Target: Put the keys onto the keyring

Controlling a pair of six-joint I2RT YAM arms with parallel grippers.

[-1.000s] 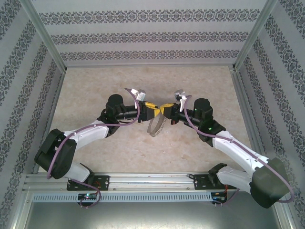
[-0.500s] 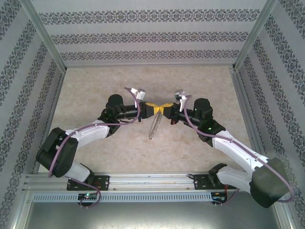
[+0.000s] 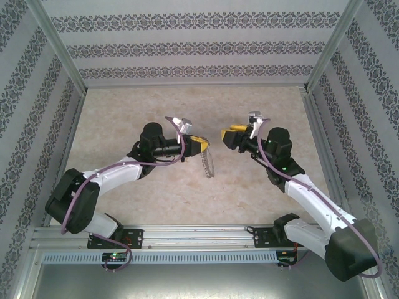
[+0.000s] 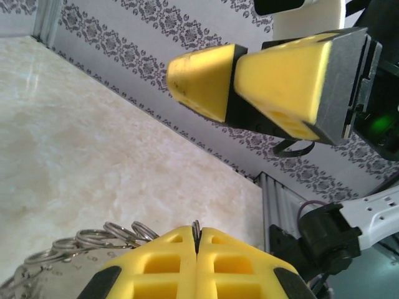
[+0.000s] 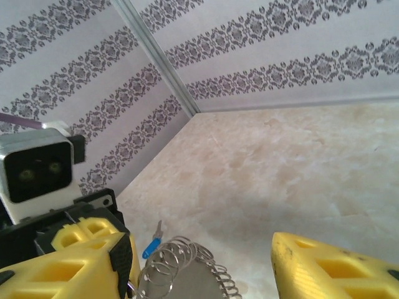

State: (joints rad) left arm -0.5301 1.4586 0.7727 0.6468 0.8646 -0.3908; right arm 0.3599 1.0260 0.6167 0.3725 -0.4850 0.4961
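My left gripper is shut on the keyring, a large thin silvery loop strung with several small rings, which hangs from it above the middle of the table. In the left wrist view the yellow fingers pinch the ring's wire at my left gripper, and the small rings trail off to the left. My right gripper stands open a short way to the right, facing the left one and holding nothing. In the right wrist view a tiny blue-headed key shows just behind the keyring; I cannot tell whether it is on the ring.
Patterned walls close in the back and both sides, with metal posts at the corners. The marble-look table lies bare around the arms. The right gripper's yellow fingers fill the upper part of the left wrist view.
My right gripper has opened, let go of the keyring and drawn back to the right. The keyring now hangs from the left gripper alone and has swung slightly right.
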